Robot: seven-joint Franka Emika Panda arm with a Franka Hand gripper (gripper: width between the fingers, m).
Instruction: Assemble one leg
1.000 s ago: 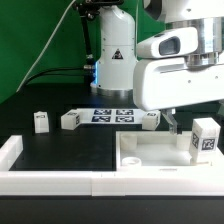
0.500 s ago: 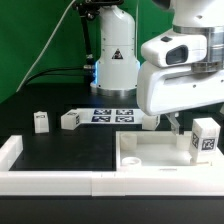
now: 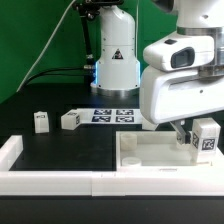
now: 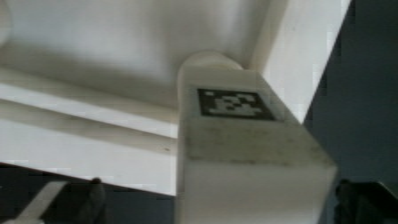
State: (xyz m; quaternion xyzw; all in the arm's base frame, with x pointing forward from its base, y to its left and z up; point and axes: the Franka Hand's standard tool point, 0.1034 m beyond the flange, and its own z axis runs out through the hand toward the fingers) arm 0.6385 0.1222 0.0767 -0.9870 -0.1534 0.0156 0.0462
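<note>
Leg [image 3: 207, 138] stands upright on the white panel [image 3: 150, 152], at the end toward the exterior view's right, its square marker facing the exterior camera; my hand [image 3: 184, 133] hangs around it, the leg between its open fingers, with the arm's big white housing above. In the wrist view the same leg [image 4: 249, 150] fills the middle of the picture, marker [image 4: 231, 103] plain on its face and the panel's raised rim behind it; the fingers are only dim shapes at the edge there, but the hand is open, though I cannot tell whether it touches the leg at all. Three more legs [image 3: 41, 121] [image 3: 70, 120] sit on the black surface [image 3: 70, 150], off the panel; the marker board [image 3: 112, 115] lies flat behind them, near the robot's base.
</note>
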